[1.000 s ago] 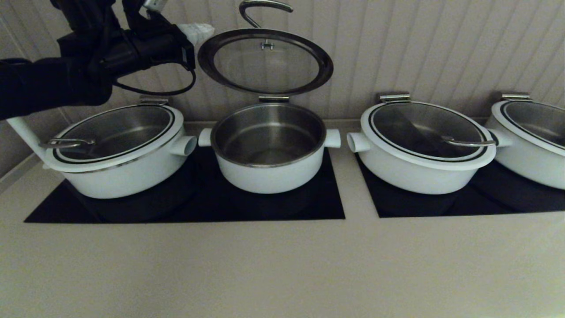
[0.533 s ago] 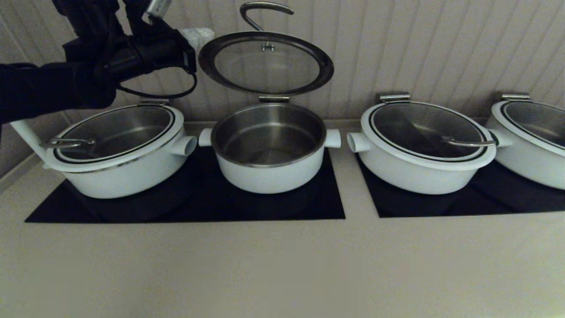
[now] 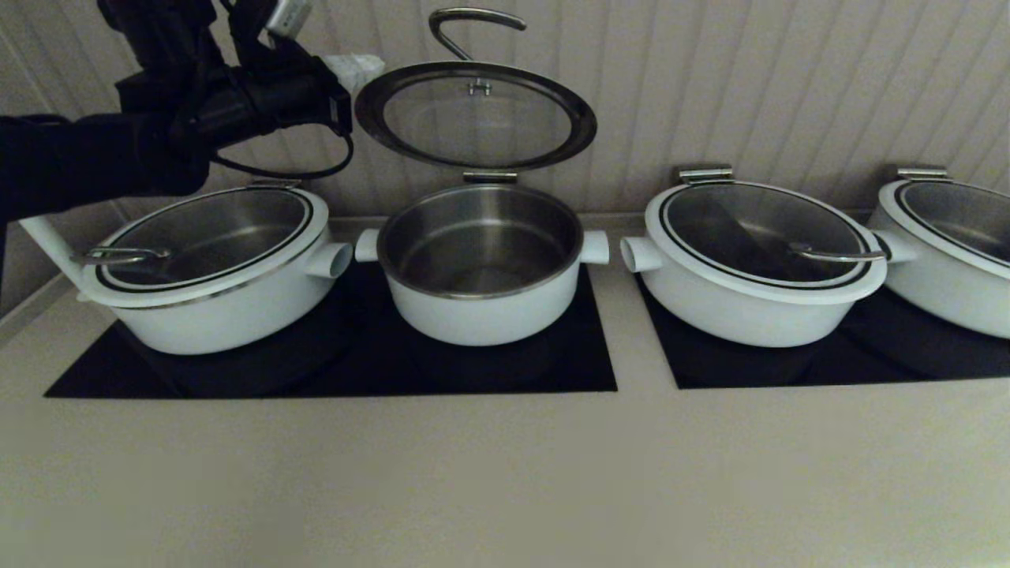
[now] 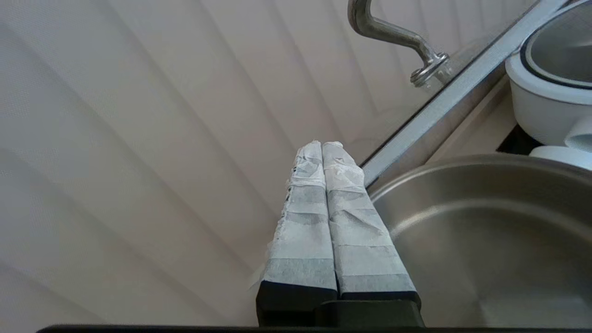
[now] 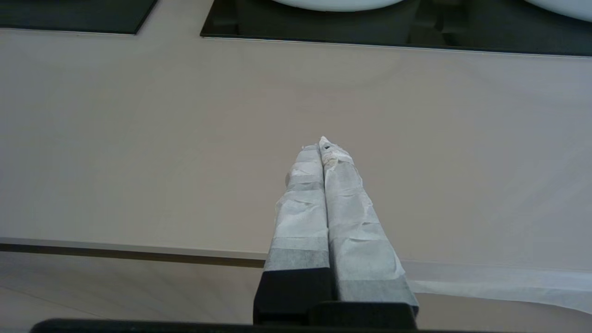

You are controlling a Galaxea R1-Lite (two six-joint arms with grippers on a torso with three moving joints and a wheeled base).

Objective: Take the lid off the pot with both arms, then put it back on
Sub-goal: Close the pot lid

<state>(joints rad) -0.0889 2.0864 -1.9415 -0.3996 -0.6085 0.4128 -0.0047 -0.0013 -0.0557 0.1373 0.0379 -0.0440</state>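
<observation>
1. Your pot (image 3: 479,264) sits uncovered on the black cooktop (image 3: 331,363), second from the left in a row of four white pots, its steel inside bare and its two stubby side knobs pointing left and right.

2. The lid (image 3: 476,116) stands tilted up behind the pot, hinged at the back rim, its glass facing you and its curved steel handle (image 3: 471,28) arching above against the ribbed wall (image 3: 750,79).

3. Your left gripper (image 3: 353,69) hangs high at the lid's left edge, just beside the rim; you cannot tell from the head view whether it touches. The wrist view shows its taped fingers (image 4: 323,217) pressed together with nothing between them, the lid's edge (image 4: 444,99) and handle (image 4: 393,37) close ahead.

4. Your right gripper (image 5: 323,145) is out of the head view. Its wrist camera finds it low over the bare beige counter (image 5: 138,138) in front of the cooktops, taped fingers (image 5: 328,217) closed flat on each other and empty.

5. The wider pot on the left (image 3: 209,272) and the wider pot on the right (image 3: 757,264) keep their glass lids down, as does the far-right pot (image 3: 951,252) at the frame's edge.
</observation>
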